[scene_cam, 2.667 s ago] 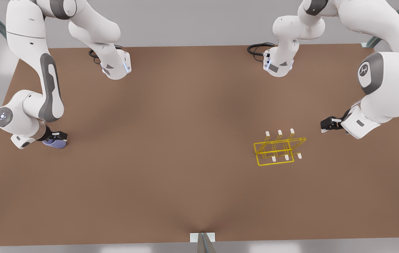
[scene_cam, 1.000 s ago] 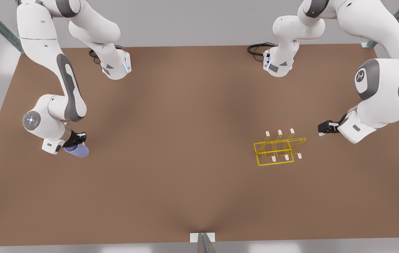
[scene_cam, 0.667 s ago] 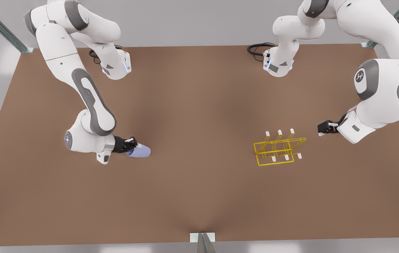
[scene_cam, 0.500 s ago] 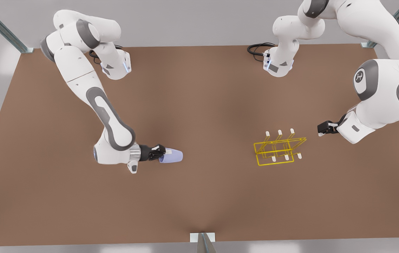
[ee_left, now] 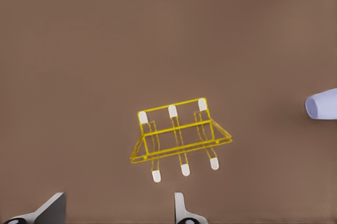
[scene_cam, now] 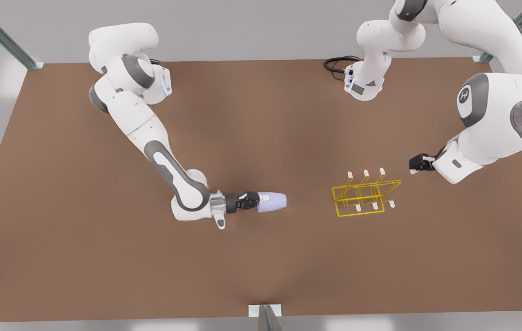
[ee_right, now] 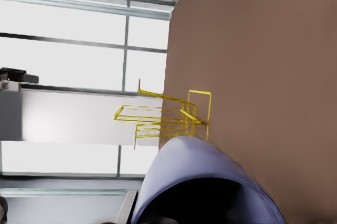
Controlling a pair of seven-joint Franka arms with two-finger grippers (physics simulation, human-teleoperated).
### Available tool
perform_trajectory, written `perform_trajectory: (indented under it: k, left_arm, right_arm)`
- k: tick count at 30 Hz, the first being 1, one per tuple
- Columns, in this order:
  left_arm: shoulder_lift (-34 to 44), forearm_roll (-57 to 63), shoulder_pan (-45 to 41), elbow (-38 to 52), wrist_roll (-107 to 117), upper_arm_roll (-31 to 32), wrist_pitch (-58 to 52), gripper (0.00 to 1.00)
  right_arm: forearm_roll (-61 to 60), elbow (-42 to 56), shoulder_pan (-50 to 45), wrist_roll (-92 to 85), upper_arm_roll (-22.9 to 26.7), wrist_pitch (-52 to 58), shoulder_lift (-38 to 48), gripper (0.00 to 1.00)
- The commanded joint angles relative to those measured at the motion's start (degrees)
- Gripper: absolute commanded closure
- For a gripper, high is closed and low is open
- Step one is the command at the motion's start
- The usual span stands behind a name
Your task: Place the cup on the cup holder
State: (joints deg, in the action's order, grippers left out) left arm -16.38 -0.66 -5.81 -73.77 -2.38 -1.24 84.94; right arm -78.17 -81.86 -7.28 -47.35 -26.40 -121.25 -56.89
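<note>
The pale lavender cup hangs on its side just above the table's middle, its narrow end pointing toward the cup holder. My right gripper is shut on its wide end, and the cup looms close in the right wrist view. The yellow wire cup holder with white-tipped pegs stands to the front view's right, about two cup lengths from the cup. My left gripper hovers just beyond the holder's right end, open, with nothing between its fingers. The left wrist view looks down on the holder and the cup.
The brown table spreads around both things. Two arm bases with black cables stand at the back edge. A metal post meets the front edge at the middle.
The right arm has swung the cup from the front view's left edge to the table's middle, tipping it onto its side. The left gripper has drifted slightly toward the holder.
</note>
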Motion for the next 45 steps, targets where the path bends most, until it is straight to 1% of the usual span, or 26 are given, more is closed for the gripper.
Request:
perform_trajectory:
  k: [1, 5, 12, 14, 15, 18, 21, 22, 23, 24, 26, 28, 32, 33, 34, 35, 36, 37, 38, 39, 40, 41, 42, 43, 44, 45]
  left_arm:
    - [0.03, 0.05, 0.01, 0.03, 0.27, 0.01, -0.65, 0.0]
    - [0.03, 0.05, 0.01, 0.03, 0.36, -0.08, -0.74, 0.0]
    - [-0.15, 0.05, 0.01, 0.03, 0.36, -0.08, -0.65, 0.0]
    - [-0.23, 0.05, 0.01, 0.03, 0.36, -0.08, -0.56, 0.0]
    - [-0.24, 0.13, 0.01, 0.03, 0.45, -0.08, -0.65, 0.0]
    - [-0.24, 0.13, 0.01, 0.03, 0.45, -0.08, -0.74, 0.0]
    - [-0.24, 0.13, 0.01, 0.03, 0.45, -0.08, -0.82, 0.0]
    - [-0.32, 0.13, 0.01, 0.03, 0.45, -0.08, -0.74, 0.0]
    - [-0.32, 0.13, 0.01, 0.03, 0.45, -0.08, -0.65, 0.0]
    - [-0.41, 0.13, 0.01, 0.03, 0.45, -0.08, -0.74, 0.0]
    - [-0.41, 0.13, 0.01, 0.03, 0.71, -0.08, -0.74, 0.0]
    - [-0.59, 0.05, 0.01, 0.03, 0.71, -0.08, -0.74, 0.0]
    - [-0.76, 0.05, 0.01, 0.03, 0.89, -0.08, -0.47, 0.0]
    - [-0.68, 0.05, 0.01, 0.03, 0.89, 0.01, -0.47, 0.0]
    - [-0.67, -0.22, -0.87, 0.03, 2.9, 0.01, -0.74, 0.0]
    - [-0.41, -0.74, -3.15, 0.03, 13.26, 0.1, -1.0, 0.0]
    - [-0.15, -0.83, -6.23, 0.11, 20.21, 0.1, -0.91, 0.0]
    - [0.12, -1.1, -8.43, 0.11, 21.81, 0.36, -0.91, 0.0]
    - [-0.06, -1.01, -8.7, 0.38, 21.97, 3.96, -0.91, 0.0]
    - [-0.59, -0.83, -9.93, 0.47, 22.42, 6.78, -0.48, 0.0]
    - [-1.46, -1.01, -10.37, 0.64, 21.54, 9.14, 0.31, 0.0]
    - [-3.84, -0.57, -12.64, 0.73, 29.16, 11.61, 3.39, 0.0]
    - [-4.98, -0.57, -14.93, 0.73, 46.23, 11.61, 7.07, 0.0]
    - [-6.65, -0.39, -17.39, 0.73, 72.26, 11.61, 12.86, 0.0]
    - [-8.32, 0.13, -20.03, 0.73, 90.95, 11.53, 17.54, 0.0]
    - [-9.11, 0.57, -20.39, 0.73, 104.75, 11.52, 20.61, 0.0]
  right_arm:
    - [-0.32, -4.79, 2.18, -10.22, -0.06, 2.86, 2.31, 0.79]
    - [-1.02, -13.32, 2.27, -15.76, -0.23, 3.22, 4.42, 0.79]
    - [-1.29, -18.6, 4.11, -15.76, -0.23, 3.22, 7.41, 0.79]
    - [-1.29, -18.51, 4.2, -16.02, -0.23, 3.22, 7.32, 0.67]
    - [-1.29, -18.51, 4.2, -16.11, -0.23, 3.04, 6.88, 0.63]
    - [-1.29, -18.6, 4.2, -16.11, -0.15, 2.6, 6.27, 0.6]
    - [-1.2, -18.51, 4.64, -16.37, -0.06, 2.51, 5.91, 0.59]
    - [-1.11, -18.33, 5.08, -16.02, -0.06, 2.78, 6.0, 0.53]
    - [-0.58, -18.33, 6.4, -15.41, -0.06, 2.95, 6.09, 0.33]
    - [-0.41, -18.68, 6.66, -15.5, 0.03, 3.04, 6.0, 0.25]
    - [1.0, -19.47, 7.98, -15.41, 0.12, 3.13, 6.09, 0.21]
    - [2.31, -20.44, 8.77, -15.5, 0.38, 3.13, 6.7, 0.2]
    - [4.77, -23.17, 10.7, -14.26, 0.38, 3.13, 12.15, 0.21]
    - [7.06, -24.04, 11.67, -12.69, 0.38, 3.13, 14.52, 0.21]
    - [12.15, -24.92, 13.78, -9.61, 0.38, 3.13, 17.42, 0.2]
    - [16.9, -26.15, 15.01, -6.28, 0.38, 3.22, 21.64, 0.2]
    - [23.58, -26.77, 14.84, 1.02, 3.27, 6.02, 28.14, 0.15]
    - [31.57, -26.33, 13.78, 7.17, 8.28, 9.9, 34.2, 0.08]
    - [40.96, -26.51, 13.43, 15.6, 11.36, 10.6, 39.21, 0.05]
    - [55.3, -25.63, 12.55, 28.7, 14.09, 11.04, 44.23, 0.0]
    - [66.72, -21.86, 12.55, 33.19, 16.11, 14.28, 45.55, 0.0]
    - [73.51, -16.93, 12.55, 39.17, 19.62, 20.52, 46.08, 0.0]
    - [73.68, -12.9, 12.55, 39.52, 22.69, 24.99, 46.17, 0.0]
    - [79.2, -7.89, 12.55, 39.79, 24.55, 27.55, 45.91, 0.0]
    - [81.07, -3.92, 12.55, 40.66, 25.69, 32.39, 45.9, 0.0]
    - [81.07, -1.9, 12.2, 47.26, 25.69, 35.03, 45.73, 0.0]
